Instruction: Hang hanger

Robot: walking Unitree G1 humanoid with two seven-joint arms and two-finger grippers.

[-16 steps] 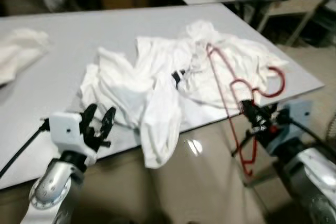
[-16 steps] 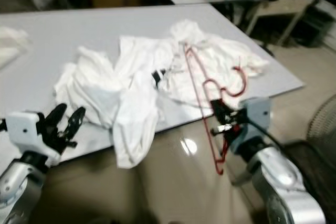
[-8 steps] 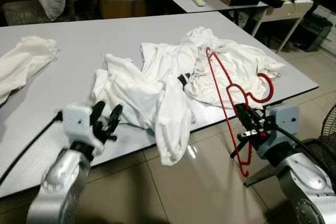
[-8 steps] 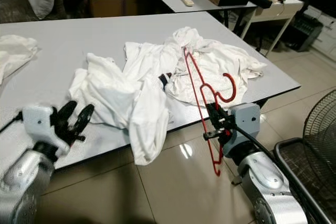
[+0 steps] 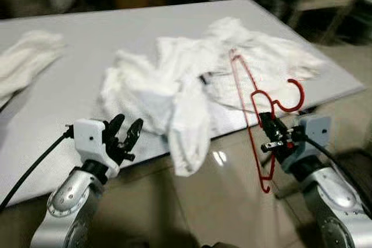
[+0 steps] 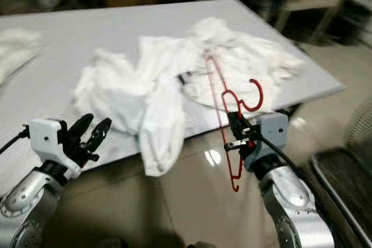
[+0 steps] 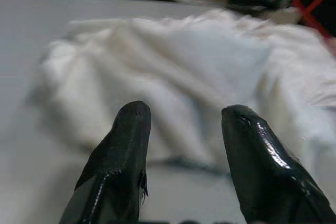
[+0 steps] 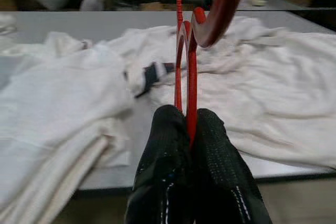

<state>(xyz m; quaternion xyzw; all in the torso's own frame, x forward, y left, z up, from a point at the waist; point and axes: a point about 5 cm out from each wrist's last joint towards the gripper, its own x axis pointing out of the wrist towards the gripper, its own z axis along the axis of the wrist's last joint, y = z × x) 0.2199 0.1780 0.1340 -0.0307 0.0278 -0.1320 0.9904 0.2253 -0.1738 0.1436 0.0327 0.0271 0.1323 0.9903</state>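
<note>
A red plastic hanger (image 5: 256, 111) hangs in the air off the table's front right edge, hook pointing up. My right gripper (image 5: 268, 133) is shut on its thin frame; in the right wrist view the hanger (image 8: 187, 72) rises from between the black fingertips (image 8: 169, 145). White clothes (image 5: 174, 94) lie in a crumpled heap on the grey table (image 5: 70, 45), one piece drooping over the front edge. My left gripper (image 5: 125, 135) is open and empty at the front edge, left of the heap; in the left wrist view its fingers (image 7: 126, 145) point at the white cloth (image 7: 173, 72).
Another white garment (image 5: 26, 56) lies at the table's far left. A black cable (image 5: 29, 166) trails from my left wrist. Glossy tiled floor (image 5: 226, 201) lies below the table edge. More tables and dark clutter stand blurred behind.
The whole picture has shifted and blurred, so the camera moved. My right gripper keeps hold of the hanger. The left gripper stays open at the table edge.
</note>
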